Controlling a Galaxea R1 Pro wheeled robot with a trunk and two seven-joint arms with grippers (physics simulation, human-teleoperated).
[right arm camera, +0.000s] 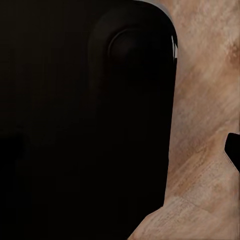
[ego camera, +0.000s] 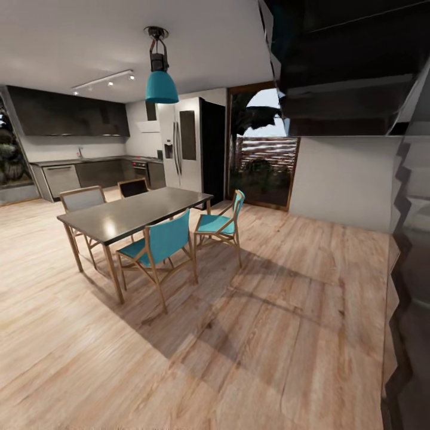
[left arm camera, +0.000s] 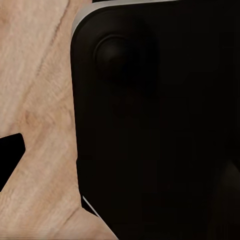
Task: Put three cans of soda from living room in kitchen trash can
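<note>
Robot in transit facing dining table (ego camera: 134,212) and fridge (ego camera: 186,143), no cans or trash can visible, gripper states can't be told; cans likely light, slick, best gripped mid-body

Light from the kitchen side throws chair shadows across the glossy floor (ego camera: 239,334).
</note>
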